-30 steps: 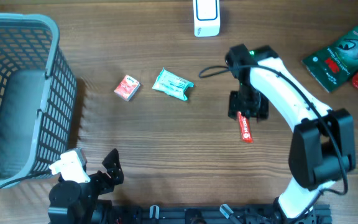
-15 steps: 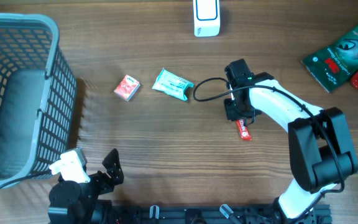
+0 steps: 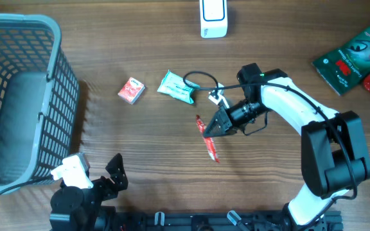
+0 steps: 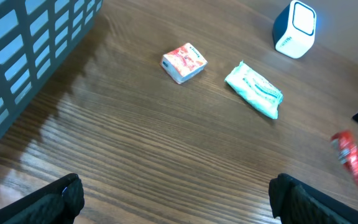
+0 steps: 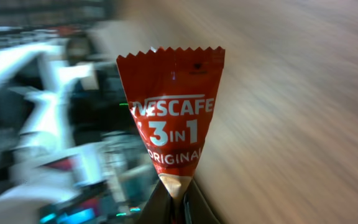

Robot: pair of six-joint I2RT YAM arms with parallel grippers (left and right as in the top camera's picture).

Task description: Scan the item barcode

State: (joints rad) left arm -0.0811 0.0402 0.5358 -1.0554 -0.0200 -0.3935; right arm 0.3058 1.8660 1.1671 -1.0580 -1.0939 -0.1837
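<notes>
The left pincer (image 4: 176, 186) stands wide and empty, far left of the work. The red coffee sachet (image 3: 207, 140) is nipped near its middle in the right pincer (image 3: 216, 127), which is closed on it, the printed face stretching away from the tips. The barcode isn't visible, so I'd judge it best to roll the wrist until the code faces the white scanner (image 3: 212, 18) beyond the pincer, keeping the sachet flat and steady.
</notes>
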